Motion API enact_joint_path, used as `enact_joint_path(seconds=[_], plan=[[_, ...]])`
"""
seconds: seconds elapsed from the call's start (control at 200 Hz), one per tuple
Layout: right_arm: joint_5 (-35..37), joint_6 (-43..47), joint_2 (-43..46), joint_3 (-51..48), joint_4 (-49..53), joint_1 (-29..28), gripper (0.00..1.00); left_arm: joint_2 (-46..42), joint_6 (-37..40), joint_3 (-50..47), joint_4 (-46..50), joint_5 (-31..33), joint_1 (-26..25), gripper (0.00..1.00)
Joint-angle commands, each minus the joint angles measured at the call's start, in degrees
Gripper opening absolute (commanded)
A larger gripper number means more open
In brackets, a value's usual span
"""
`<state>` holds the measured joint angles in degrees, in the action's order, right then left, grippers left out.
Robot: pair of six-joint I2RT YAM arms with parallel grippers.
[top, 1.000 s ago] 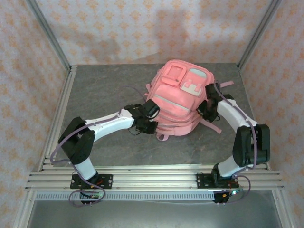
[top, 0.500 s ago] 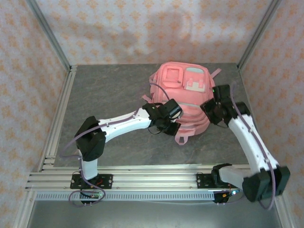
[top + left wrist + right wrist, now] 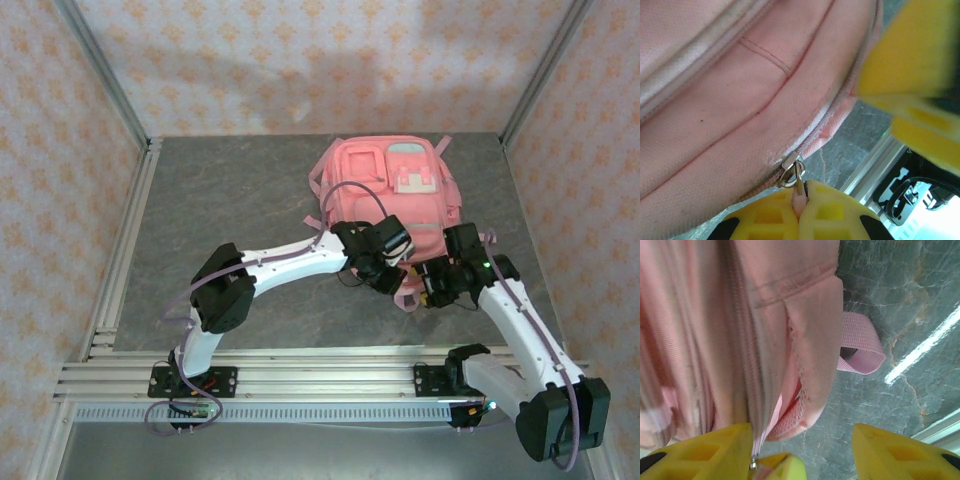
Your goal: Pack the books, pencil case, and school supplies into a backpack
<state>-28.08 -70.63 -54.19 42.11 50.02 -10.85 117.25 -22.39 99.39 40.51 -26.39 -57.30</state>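
Pinches the zipper pull point(image 3: 796, 176) of the backpack point(image 3: 385, 190) in the clamped left gripper point(image 3: 801, 200). Holds the right gripper point(image 3: 800, 447) spread apart alongside.

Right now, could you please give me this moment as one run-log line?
left gripper: shut on zipper pull | right gripper: open, at near end of backpack | backpack: lying on table

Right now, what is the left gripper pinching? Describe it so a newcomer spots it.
Find the pink backpack lying on the grey table and go to its near edge. There the left gripper is shut on the zipper pull, a small pink tab on a silver metal slider. The metal sets it apart from the plain fabric and the pink webbing loop nearby.
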Motion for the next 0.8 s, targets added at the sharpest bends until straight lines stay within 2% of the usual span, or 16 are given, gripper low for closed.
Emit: enact_joint_path(seconds=[0.0,0.115,0.26,0.455,0.636,0.731,0.796], plan=[[-0.7,-3.6,-1.1,-1.4,-5.6,-0.4,0.53,-1.4,2.0,1.9,-0.5,-2.3,-0.7,0.0],[0.5,-3.2,-4.0,-1.0,-8.2,-0.5,0.51,-1.6,2.3,1.4,-0.6,-2.9,-0.8,0.0],[0.3,-4.4,-3.4,-1.1,-13.1,-0.7,0.45,-1.7,2.3,1.1,-0.4,-2.7,-0.8,0.0],[4.5,-1.5,0.4,1.2,-6.2,-0.7,0.42,-1.2,1.9,1.7,-0.7,-2.6,-0.8,0.0],[2.4,-4.3,4.2,-1.6,-9.4,-0.7,0.4,-0.8,2.1,2.6,-0.7,-2.4,-0.8,0.0],[3.1,-5.3,5.2,-2.5,-10.2,-0.7,0.41,-1.1,2.2,2.2,-1.1,-2.4,-0.7,0.0],[2.7,-6.0,4.8,-3.4,-11.1,-0.7,0.45,-1.1,2.2,2.3,-1.2,-2.6,-0.7,0.0]])
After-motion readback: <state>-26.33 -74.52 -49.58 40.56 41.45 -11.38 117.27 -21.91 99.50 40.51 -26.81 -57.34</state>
